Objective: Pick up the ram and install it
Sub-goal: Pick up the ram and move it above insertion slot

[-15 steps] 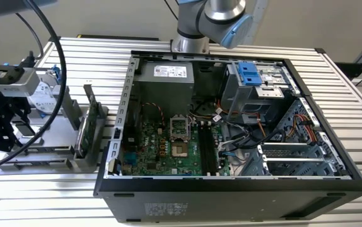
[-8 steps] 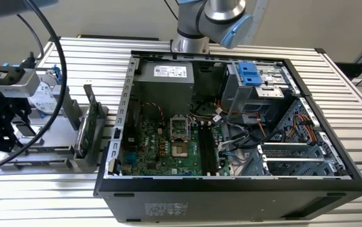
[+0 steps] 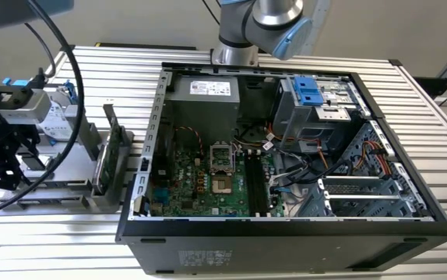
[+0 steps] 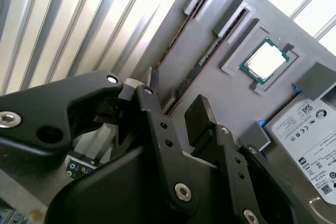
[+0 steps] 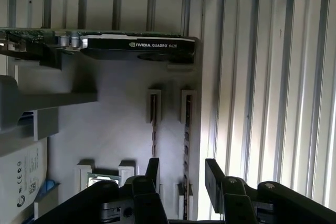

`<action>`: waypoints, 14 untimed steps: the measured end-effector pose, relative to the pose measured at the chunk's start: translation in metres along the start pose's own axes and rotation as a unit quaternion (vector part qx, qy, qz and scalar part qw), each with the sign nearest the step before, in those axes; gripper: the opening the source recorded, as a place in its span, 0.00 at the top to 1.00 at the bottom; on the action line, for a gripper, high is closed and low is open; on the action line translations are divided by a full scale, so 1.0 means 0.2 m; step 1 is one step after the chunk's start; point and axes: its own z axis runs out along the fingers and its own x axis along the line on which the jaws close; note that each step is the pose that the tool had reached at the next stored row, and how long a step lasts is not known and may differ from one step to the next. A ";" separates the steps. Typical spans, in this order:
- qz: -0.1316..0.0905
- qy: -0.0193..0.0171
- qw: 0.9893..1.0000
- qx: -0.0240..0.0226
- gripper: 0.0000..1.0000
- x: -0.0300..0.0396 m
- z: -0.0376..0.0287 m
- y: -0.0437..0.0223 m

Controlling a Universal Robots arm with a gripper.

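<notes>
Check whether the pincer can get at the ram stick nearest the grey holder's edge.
Probably yes. In the first wrist view the open pincer hangs over the ram, one finger either side, nothing between. The neighbouring stick lines up with one finger and could foul it.

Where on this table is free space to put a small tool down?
The table is bare at the exterior view's lower left, before the grey parts holder, and on that view's right, past the case. Inside it, cables crowd together.
</notes>
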 end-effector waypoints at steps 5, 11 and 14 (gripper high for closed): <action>0.000 0.000 1.000 0.000 0.00 -0.008 0.021 -0.001; 0.000 0.000 1.000 0.000 0.00 -0.011 0.053 -0.002; 0.000 0.000 1.000 0.000 0.00 -0.012 0.069 -0.002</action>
